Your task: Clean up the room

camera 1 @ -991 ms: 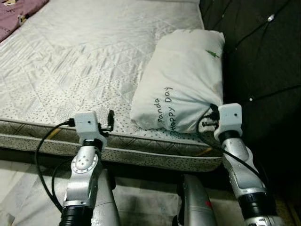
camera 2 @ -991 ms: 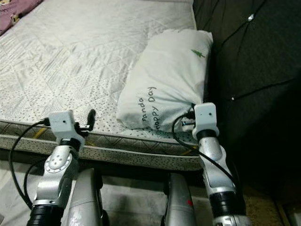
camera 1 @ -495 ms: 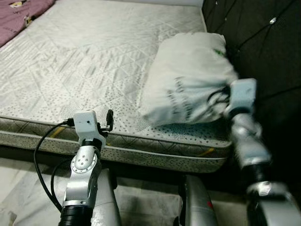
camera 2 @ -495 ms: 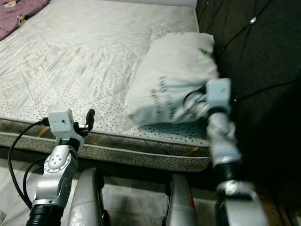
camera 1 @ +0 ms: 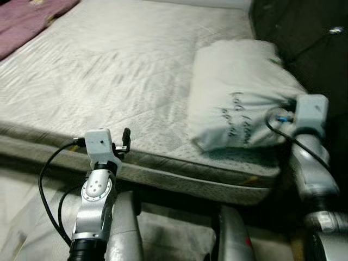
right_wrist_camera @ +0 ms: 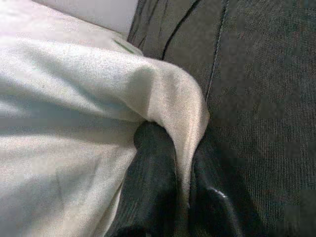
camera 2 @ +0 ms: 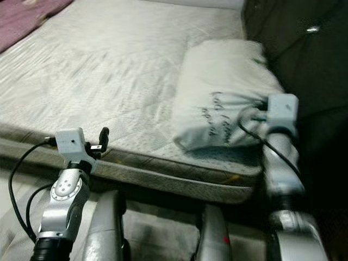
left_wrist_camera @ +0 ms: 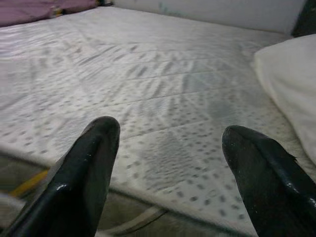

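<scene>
The pillow (camera 1: 239,98) is pinched at its corner by the right tool (right_wrist_camera: 180,197), on the bed (camera 1: 109,70) by the headboard (camera 1: 304,38). The left tool (left_wrist_camera: 168,163) is held open. Tidying is only begun.

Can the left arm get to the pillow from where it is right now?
Probably yes. The left gripper hangs open over the mattress edge, with only bare mattress between it and the pillow. The right gripper already pinches the pillow's corner beside the dark headboard.
</scene>
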{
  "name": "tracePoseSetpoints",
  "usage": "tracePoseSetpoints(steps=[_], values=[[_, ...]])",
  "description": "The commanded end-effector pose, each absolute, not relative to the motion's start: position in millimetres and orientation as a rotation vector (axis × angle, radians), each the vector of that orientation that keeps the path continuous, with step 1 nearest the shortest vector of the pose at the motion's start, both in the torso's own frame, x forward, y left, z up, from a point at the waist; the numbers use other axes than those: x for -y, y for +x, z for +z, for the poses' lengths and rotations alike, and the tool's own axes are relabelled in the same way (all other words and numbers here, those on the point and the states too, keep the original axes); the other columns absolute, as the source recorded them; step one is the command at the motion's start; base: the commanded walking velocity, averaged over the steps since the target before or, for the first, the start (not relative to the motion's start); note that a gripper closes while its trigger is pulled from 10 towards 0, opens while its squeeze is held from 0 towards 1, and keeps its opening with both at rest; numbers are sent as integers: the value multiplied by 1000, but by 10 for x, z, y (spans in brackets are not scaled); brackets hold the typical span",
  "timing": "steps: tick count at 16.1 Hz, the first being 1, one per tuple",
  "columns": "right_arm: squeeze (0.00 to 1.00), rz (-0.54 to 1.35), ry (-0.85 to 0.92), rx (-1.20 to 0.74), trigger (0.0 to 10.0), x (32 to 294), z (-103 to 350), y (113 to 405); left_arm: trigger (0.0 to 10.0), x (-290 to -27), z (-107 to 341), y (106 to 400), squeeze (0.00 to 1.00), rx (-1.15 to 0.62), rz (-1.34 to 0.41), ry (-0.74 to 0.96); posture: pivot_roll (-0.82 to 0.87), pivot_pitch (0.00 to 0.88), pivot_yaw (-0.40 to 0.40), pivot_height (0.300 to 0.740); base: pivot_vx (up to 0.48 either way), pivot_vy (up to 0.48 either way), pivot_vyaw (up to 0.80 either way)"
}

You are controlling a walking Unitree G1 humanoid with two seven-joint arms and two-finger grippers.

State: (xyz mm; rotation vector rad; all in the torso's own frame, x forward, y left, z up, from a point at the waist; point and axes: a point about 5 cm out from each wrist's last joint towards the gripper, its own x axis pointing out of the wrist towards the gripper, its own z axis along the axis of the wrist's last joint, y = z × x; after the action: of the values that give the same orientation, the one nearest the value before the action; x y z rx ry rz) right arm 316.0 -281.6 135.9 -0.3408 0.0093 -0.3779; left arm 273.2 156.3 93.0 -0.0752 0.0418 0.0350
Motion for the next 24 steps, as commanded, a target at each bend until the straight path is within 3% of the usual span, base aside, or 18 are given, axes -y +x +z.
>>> tracePoseSetpoints(steps=[1, 4, 7, 11, 18, 24], values=[[0, -488, -370, 8, 0, 3067, 1412, 2913, 10000, -1577, 933, 2729, 0, -41, 35, -68, -39, 0, 3, 547, 0, 0, 0], [0, -390, -392, -68, 0, 2799, 1095, 2520, 10000, -1522, 931, 2761, 0, -45, 7, -67, -58, 0, 14, 547, 0, 0, 0], [0, -310, -381, -85, 0, 2518, 931, 2319, 10000, -1518, 946, 2794, 0, -41, 3, -65, -57, 0, 18, 547, 0, 0, 0], [0, -301, -384, -118, 0, 2510, 903, 2276, 10000, -1539, 938, 2783, 0, -43, 8, -61, -53, 0, 15, 547, 0, 0, 0], [0, -339, -291, 6, 0, 2735, 1442, 3154, 10000, -1570, 957, 2784, 0, -31, 27, -56, -23, 0, -8, 547, 0, 0, 0], [0, -420, -217, -63, 0, 2867, 1400, 3300, 10000, -1612, 978, 2822, 0, -19, 47, -49, -12, 0, -14, 547, 0, 0, 0]])
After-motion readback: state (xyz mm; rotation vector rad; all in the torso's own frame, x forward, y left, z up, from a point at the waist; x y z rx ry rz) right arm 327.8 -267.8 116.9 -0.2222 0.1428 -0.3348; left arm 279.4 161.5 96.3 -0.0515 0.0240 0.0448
